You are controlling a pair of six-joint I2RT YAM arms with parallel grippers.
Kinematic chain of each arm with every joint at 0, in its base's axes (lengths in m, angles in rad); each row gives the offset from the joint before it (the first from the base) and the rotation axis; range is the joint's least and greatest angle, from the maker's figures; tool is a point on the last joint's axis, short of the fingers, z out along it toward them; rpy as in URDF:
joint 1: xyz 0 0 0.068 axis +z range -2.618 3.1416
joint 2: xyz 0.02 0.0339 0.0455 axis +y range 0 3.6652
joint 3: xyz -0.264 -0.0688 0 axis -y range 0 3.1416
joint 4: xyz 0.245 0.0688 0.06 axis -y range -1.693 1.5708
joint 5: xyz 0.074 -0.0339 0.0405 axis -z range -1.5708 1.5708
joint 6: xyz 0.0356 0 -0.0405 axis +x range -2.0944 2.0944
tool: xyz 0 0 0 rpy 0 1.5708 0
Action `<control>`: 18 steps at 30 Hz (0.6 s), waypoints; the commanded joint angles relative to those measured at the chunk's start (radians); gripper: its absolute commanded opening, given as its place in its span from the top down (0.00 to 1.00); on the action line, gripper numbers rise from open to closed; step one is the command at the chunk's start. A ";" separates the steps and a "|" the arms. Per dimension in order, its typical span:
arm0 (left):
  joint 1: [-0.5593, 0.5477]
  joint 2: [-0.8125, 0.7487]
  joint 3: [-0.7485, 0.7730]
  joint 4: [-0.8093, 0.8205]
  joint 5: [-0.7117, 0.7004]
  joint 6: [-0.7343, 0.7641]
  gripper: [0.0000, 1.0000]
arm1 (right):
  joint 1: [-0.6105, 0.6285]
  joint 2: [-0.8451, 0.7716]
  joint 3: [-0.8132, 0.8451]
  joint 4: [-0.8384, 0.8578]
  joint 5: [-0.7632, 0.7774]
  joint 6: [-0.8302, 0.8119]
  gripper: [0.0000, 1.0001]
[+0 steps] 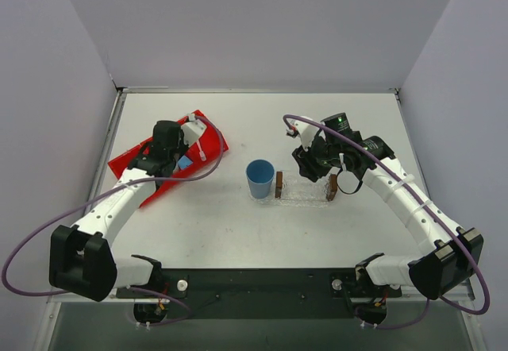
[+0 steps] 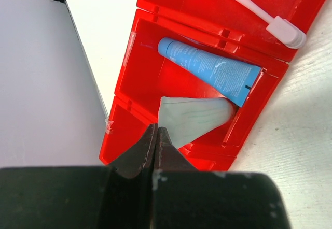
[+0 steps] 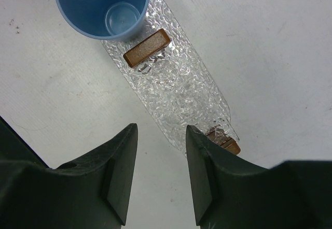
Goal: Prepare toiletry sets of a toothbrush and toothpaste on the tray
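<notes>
The red bin [image 2: 155, 73] holds a bright blue toothpaste tube [image 2: 210, 71] and a pale whitish-grey one [image 2: 194, 119]. A white toothbrush [image 2: 259, 12] lies in the compartment beyond them. My left gripper [image 2: 155, 130] is shut, its tips at the flat end of the pale tube; I cannot tell whether they touch it. From above, the left gripper [image 1: 168, 146] hangs over the bin. The clear bubbly tray [image 3: 176, 86], with a brown block [image 3: 147, 48] at each end, has a blue cup on its far end. My right gripper [image 3: 161, 130] hovers open over its near end, holding nothing.
A round blue cup [image 3: 101, 6] stands upright on the tray's far end, also seen at the table's middle as the cup [image 1: 259, 179]. The red bin [image 1: 171, 160] lies at the left. Grey walls close in the table on three sides.
</notes>
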 commanded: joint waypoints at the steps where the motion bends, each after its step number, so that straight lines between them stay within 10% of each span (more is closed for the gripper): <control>1: 0.036 0.030 0.046 -0.026 0.057 -0.047 1.00 | -0.009 -0.001 -0.002 0.007 -0.019 0.011 0.62; 18: 0.155 0.076 0.106 -0.132 0.273 -0.128 0.69 | -0.012 0.008 -0.002 0.008 -0.014 0.011 0.62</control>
